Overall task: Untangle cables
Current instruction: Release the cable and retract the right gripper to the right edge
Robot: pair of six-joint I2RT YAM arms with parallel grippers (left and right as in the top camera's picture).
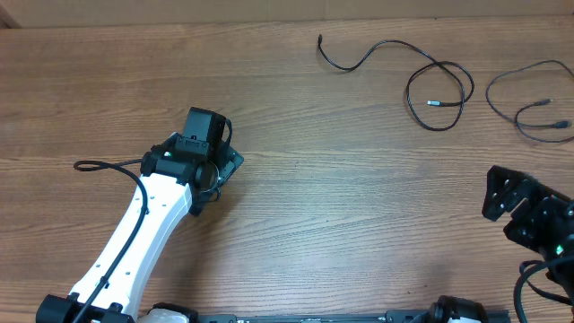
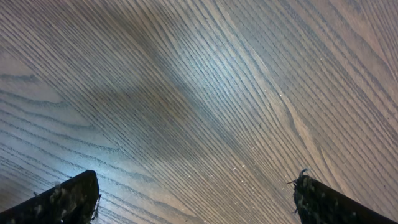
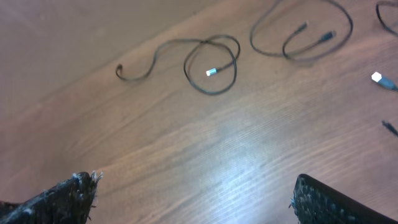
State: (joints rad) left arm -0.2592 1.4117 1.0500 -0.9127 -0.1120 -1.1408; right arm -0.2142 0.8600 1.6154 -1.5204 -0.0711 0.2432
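Note:
Two thin black cables lie at the far right of the table. One cable (image 1: 346,70) (image 3: 214,93) snakes rightward and crosses itself in a loop, its light plug end inside that loop. The other cable (image 1: 490,94) (image 3: 311,60) curls in a wider loop to its right, apart from the first. My left gripper (image 1: 222,166) (image 2: 198,186) is open over bare wood left of centre, far from both. At the right edge, nearer the front than the cables, my right gripper (image 1: 502,193) (image 3: 194,183) is open with nothing between its fingers.
In the right wrist view, a white plug (image 3: 377,78) and another thin dark cord end (image 3: 389,127) show at the right edge. A thicker black arm cable (image 1: 108,165) loops out left of the left arm. Wood-grain table (image 1: 341,206) all around.

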